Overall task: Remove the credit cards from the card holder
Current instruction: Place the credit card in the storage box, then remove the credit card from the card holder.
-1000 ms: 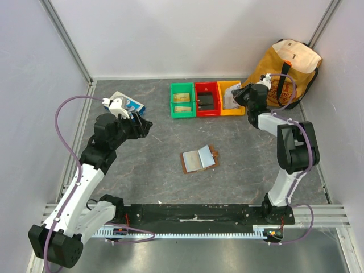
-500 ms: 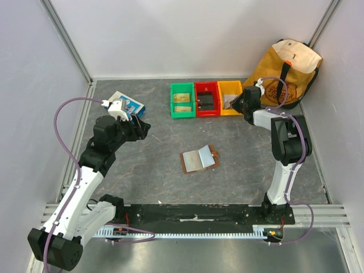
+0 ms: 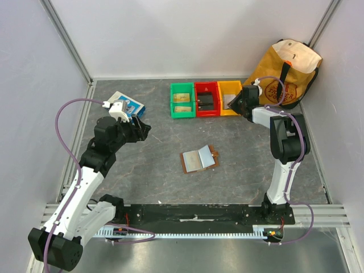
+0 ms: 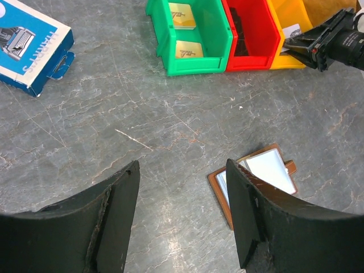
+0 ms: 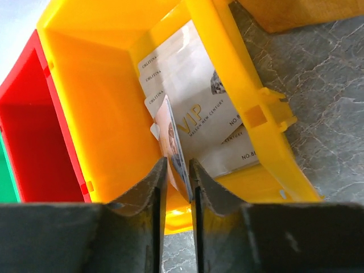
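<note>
Card holder [image 3: 199,160], bins [image 3: 206,99], box [image 3: 128,103], bag [image 3: 287,71] on table [image 3: 159,142]

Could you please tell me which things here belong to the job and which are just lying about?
Job: card holder, gold cards in green bin, dark cards in red bin, pale cards in yellow bin, card at right gripper.
Lying about: blue-and-white box, tan bag.

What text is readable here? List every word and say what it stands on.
"VIP": white card in the yellow bin.
"CHLITINA": corner of that card, repeated on the cards stacked with it.
"HARRY'S", upside down, likely: blue box.
Too small or blurred to read: print under "VIP"; round logo on the bag; script on the gold cards in the green bin.
</note>
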